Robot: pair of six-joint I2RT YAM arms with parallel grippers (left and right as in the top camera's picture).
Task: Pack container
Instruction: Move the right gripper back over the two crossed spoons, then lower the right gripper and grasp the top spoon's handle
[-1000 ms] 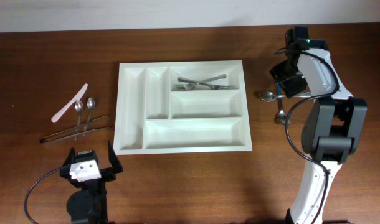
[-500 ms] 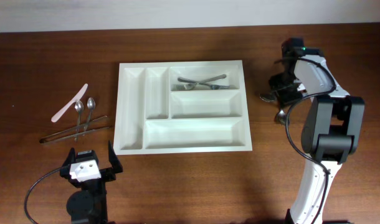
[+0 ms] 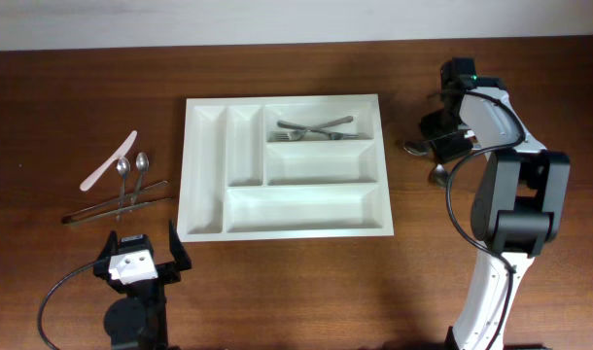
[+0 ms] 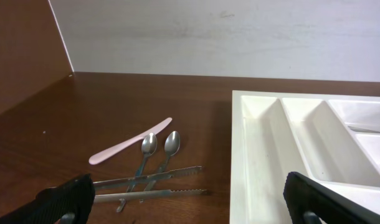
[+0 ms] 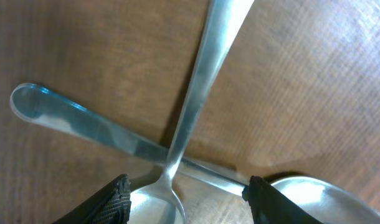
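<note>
The container (image 3: 287,209) is a white five-compartment tray mid-table, with forks (image 3: 316,129) in its top right compartment. Its left slots (image 4: 265,162) show in the left wrist view. Right of the tray, my right gripper (image 3: 440,146) is down over two crossed spoons (image 3: 413,149). In the right wrist view its fingers (image 5: 118,199) stand apart on either side of the crossing. One spoon's (image 5: 202,87) neck runs between them and the other spoon's (image 5: 84,124) handle lies beneath. My left gripper (image 3: 141,261) rests open near the front left, its jaws (image 4: 196,205) holding nothing.
Left of the tray lie a pink knife (image 3: 108,161), two small spoons (image 3: 131,173) and metal tongs (image 3: 117,204). The same items show ahead of the left gripper: knife (image 4: 131,148), spoons (image 4: 159,146), tongs (image 4: 146,186). A wall borders the table's far edge.
The right gripper came down and a little toward the front onto the crossed spoons, and its jaws narrowed. The left arm stayed still.
</note>
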